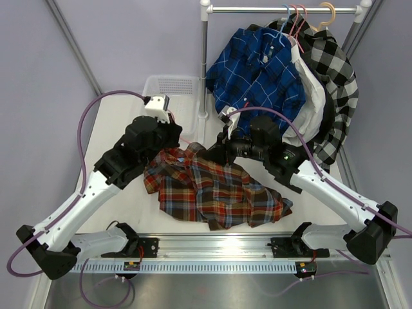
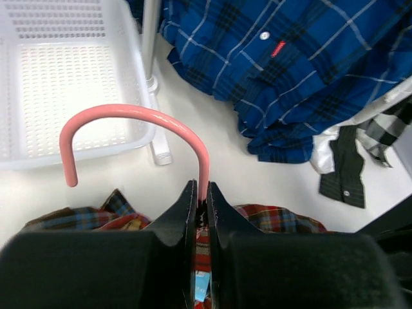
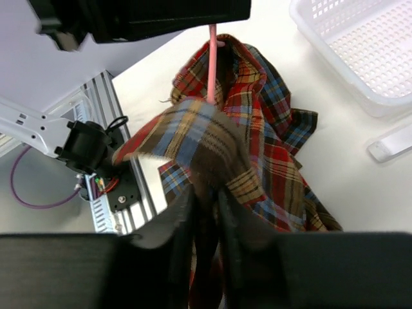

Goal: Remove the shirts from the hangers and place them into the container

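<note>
1. Pale purple walls close in a white tabletop (image 1: pixel 138 209), with a clothes rail (image 1: pixel 283 9) at the back right.
2. The container (image 1: pixel 170 77) at the back holds nothing visible in any view, so no shirt has been delivered yet.
3. A red-orange plaid shirt (image 1: pixel 212 190) lies crumpled on the tabletop between the arms, off the rail but not off its pink hanger (image 2: pixel 135 112).
4. The left gripper (image 2: pixel 201 193) is clamped on that hanger's stem just below the hook.
5. The right gripper (image 3: pixel 206 193) has its jaws nearly together with a fold of the plaid cloth pinched between them. The hanger stem rises just beyond it.
6. My read: this is the stripping step — hanger held, cloth to be pulled free.
7. Four shirts hang on the rail: a blue grid shirt (image 1: pixel 257 77), a white shirt (image 1: pixel 312 96), a black shirt and a black-and-white checked shirt (image 1: pixel 338 84).
8. Left to do — free the plaid shirt, drop it in the container, then handle the other four. That puts the task early in its course.
</note>
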